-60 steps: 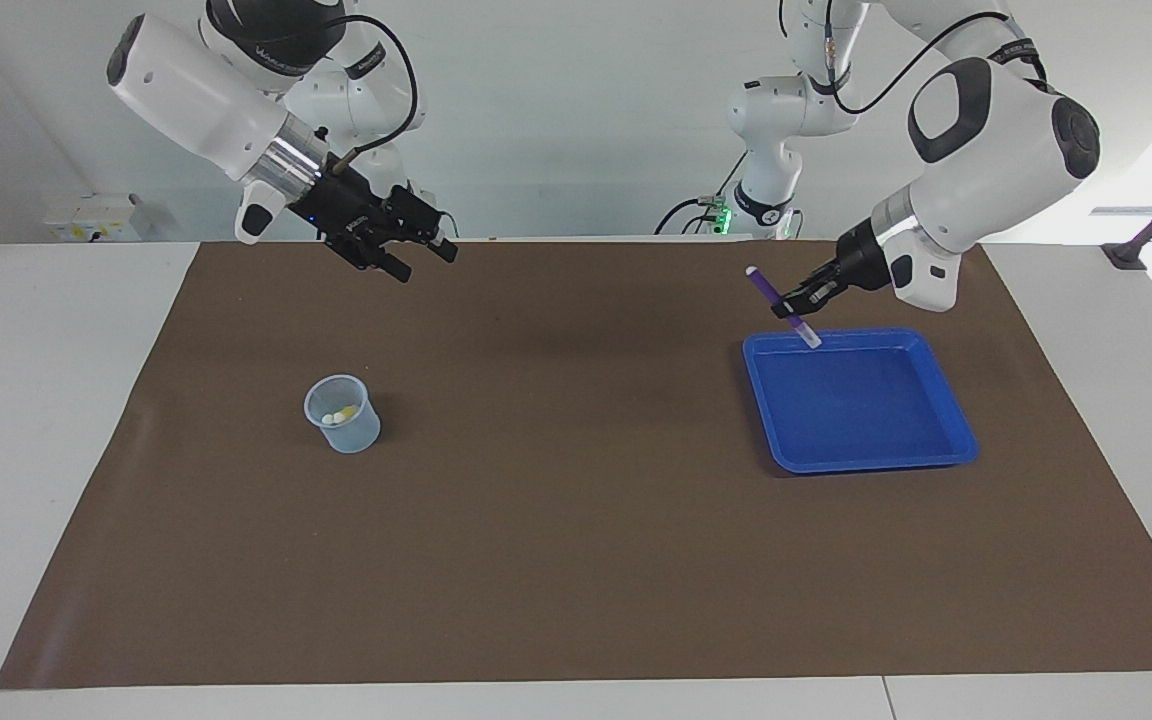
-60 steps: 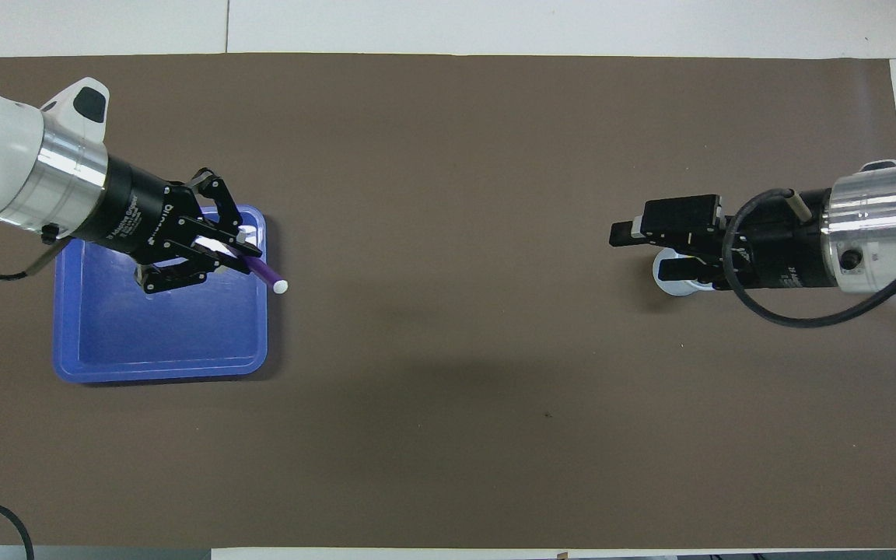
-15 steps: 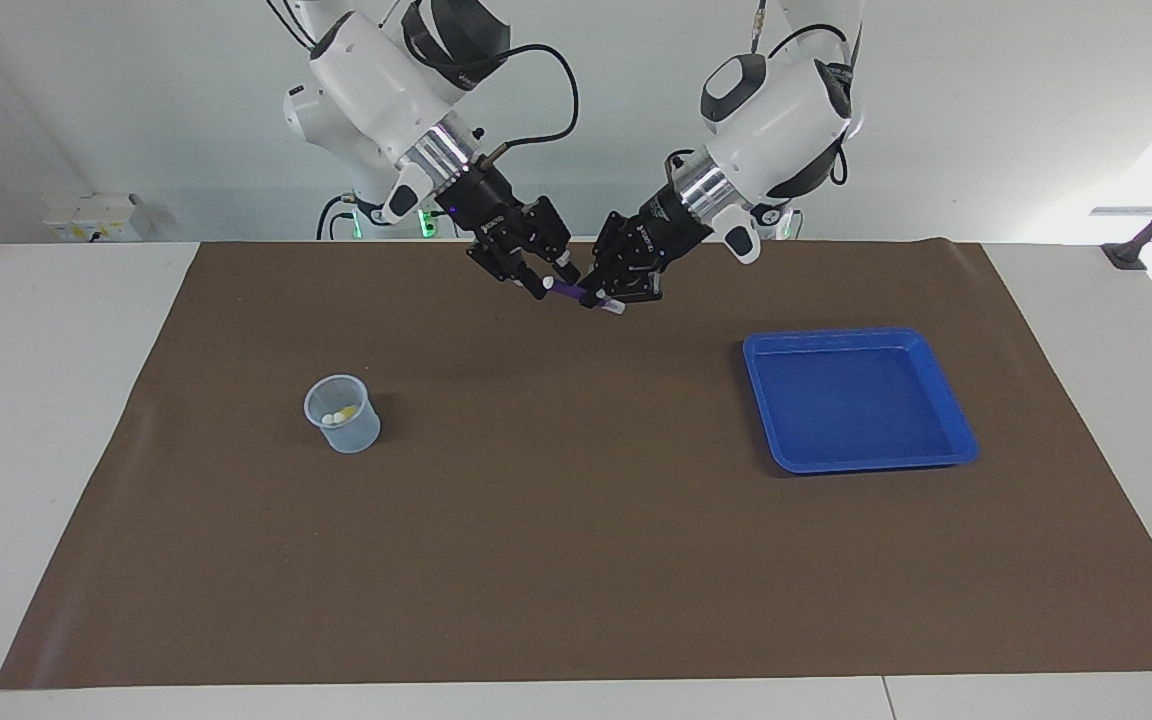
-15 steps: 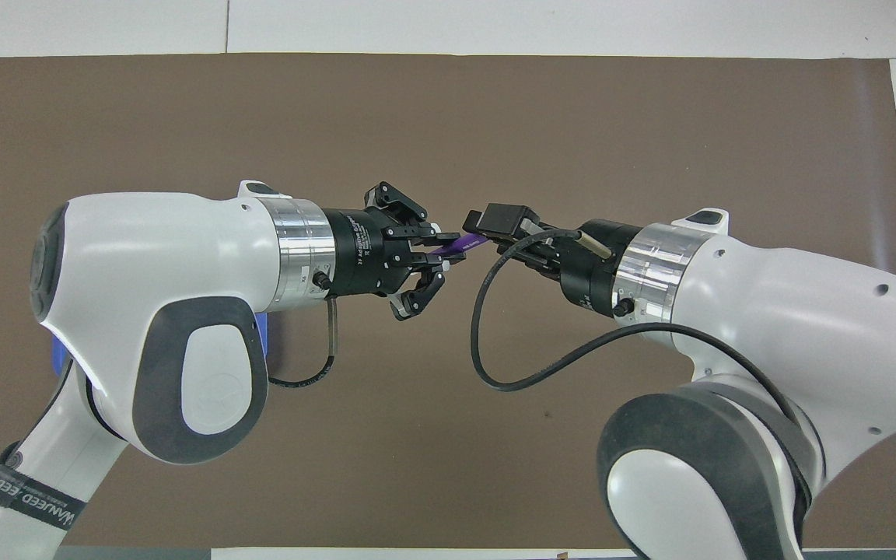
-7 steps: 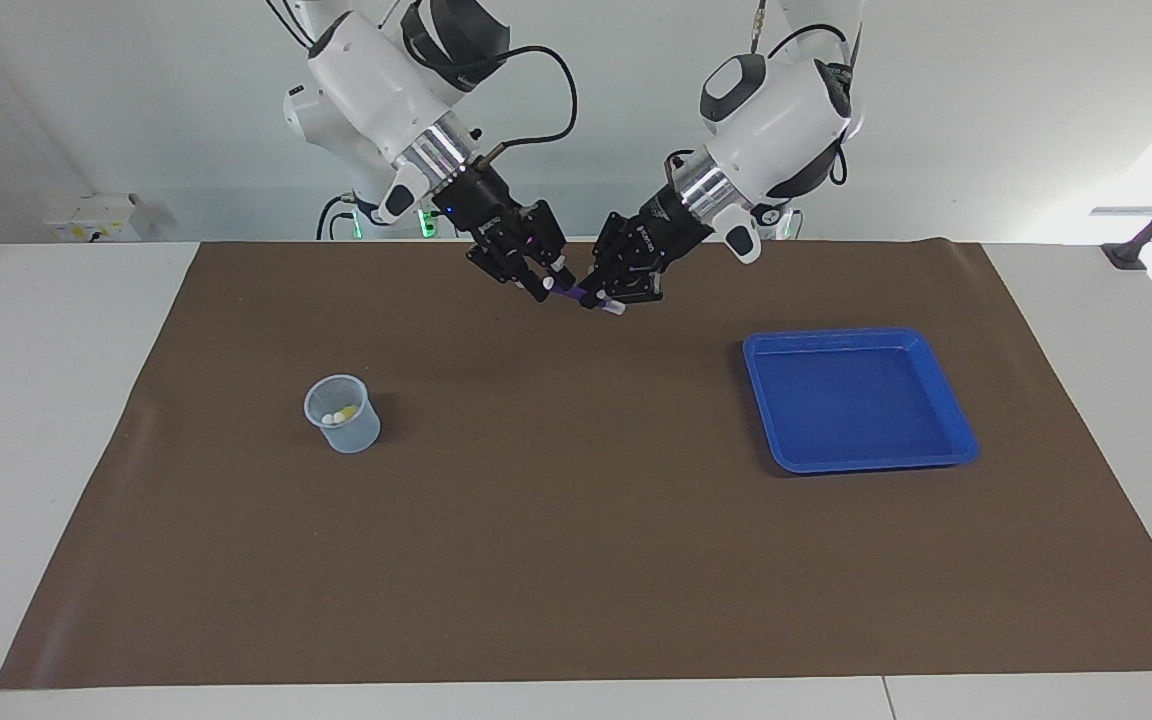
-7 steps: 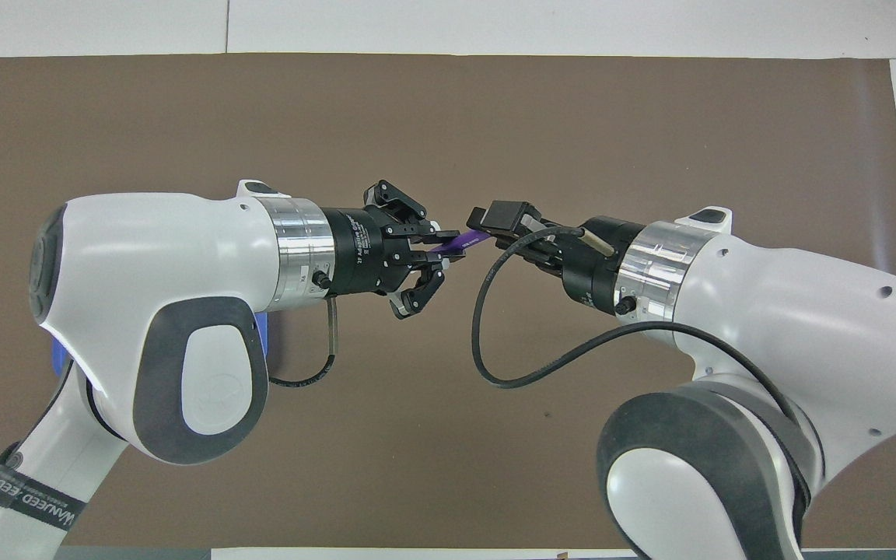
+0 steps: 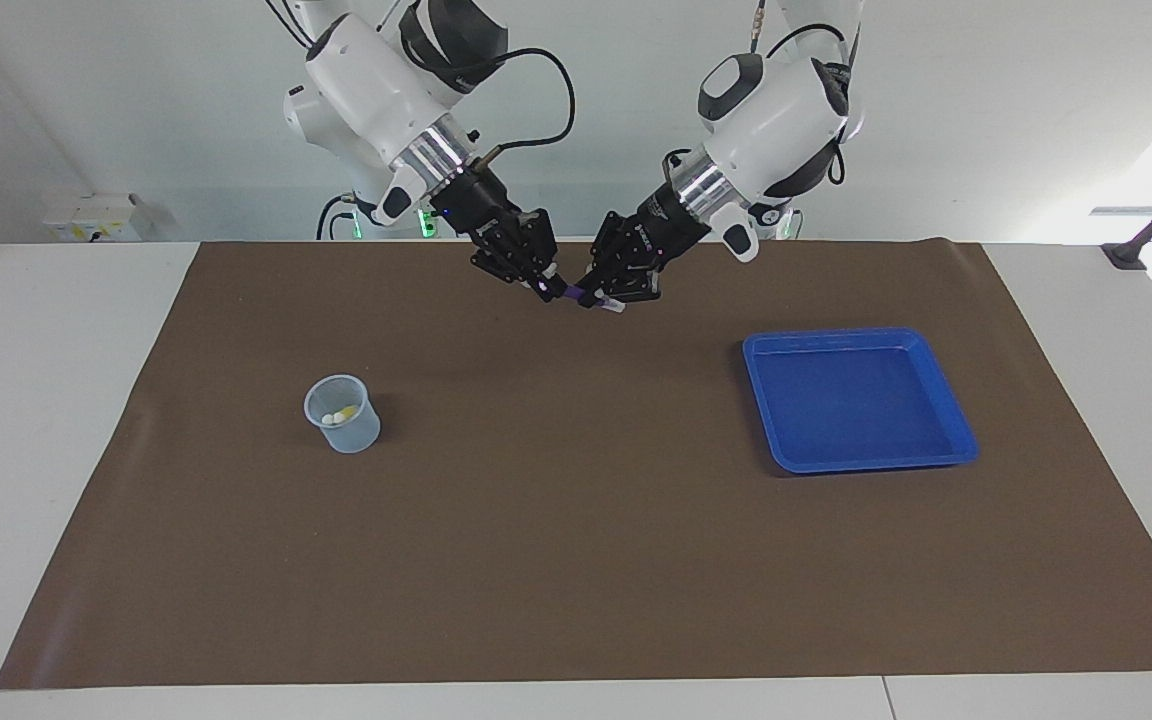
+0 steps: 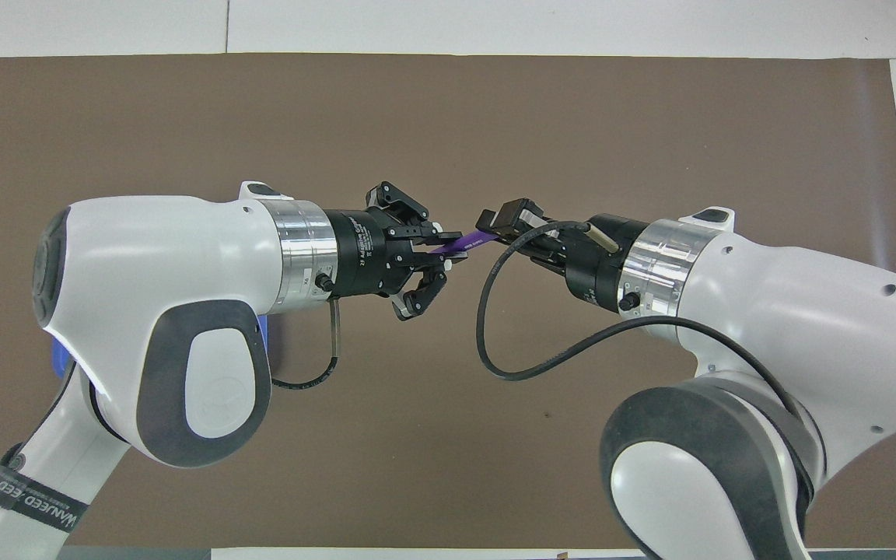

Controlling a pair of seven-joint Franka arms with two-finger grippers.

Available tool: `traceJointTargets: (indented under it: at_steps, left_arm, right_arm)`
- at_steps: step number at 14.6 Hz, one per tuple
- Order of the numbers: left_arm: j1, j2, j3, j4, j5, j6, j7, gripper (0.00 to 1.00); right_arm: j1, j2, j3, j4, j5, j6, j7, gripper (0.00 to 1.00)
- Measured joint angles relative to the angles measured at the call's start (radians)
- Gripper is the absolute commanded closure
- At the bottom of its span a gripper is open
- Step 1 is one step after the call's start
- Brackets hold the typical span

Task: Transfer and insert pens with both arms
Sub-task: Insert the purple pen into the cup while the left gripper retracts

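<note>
Above the mat's (image 7: pixel 576 520) middle, the left gripper (image 7: pixel 604 297) and right gripper (image 7: pixel 544 285) both pinch the purple pen (image 8: pixel 457 246) between them. The left arm's band reads "WANUEED".

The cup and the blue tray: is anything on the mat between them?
No. Between the cup and the blue tray, the facing view shows only bare brown mat.

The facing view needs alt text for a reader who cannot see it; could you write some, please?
Above a brown mat, the left gripper and right gripper both grip a slim purple marker pen between them. A clear plastic cup stands toward the right arm's end, a shallow blue tray toward the left arm's.
</note>
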Motion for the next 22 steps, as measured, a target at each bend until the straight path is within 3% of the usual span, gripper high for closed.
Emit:
traceJointTargets:
  at_steps: [4,8,15,20,22]
  left_arm:
    - [-0.002,-0.001,0.0,0.0,0.0,0.009,0.005,0.0]
    - [0.001,-0.001,0.006,-0.004,0.002,0.005,0.132,0.0]
    - [0.194,-0.013,0.026,-0.01,0.154,-0.232,0.521,0.0]
    - [0.325,-0.025,0.03,0.004,0.31,-0.418,0.771,0.0]
    - [0.379,-0.028,0.031,0.013,0.328,-0.494,0.931,0.0]
  right_arm:
    - [-0.007,0.0,-0.003,0.001,0.006,-0.021,-0.022,1.0]
    - [-0.083,-0.002,-0.008,0.005,-0.015,-0.189,-0.252,1.0]
    - [-0.235,0.003,-0.012,0.159,-0.527,-0.478,-0.509,1.0]
    - [-0.375,0.044,-0.018,0.15,-0.591,-0.477,-0.805,1.0]
    - [-0.386,0.083,-0.018,0.123,-0.618,-0.434,-0.871,1.0]
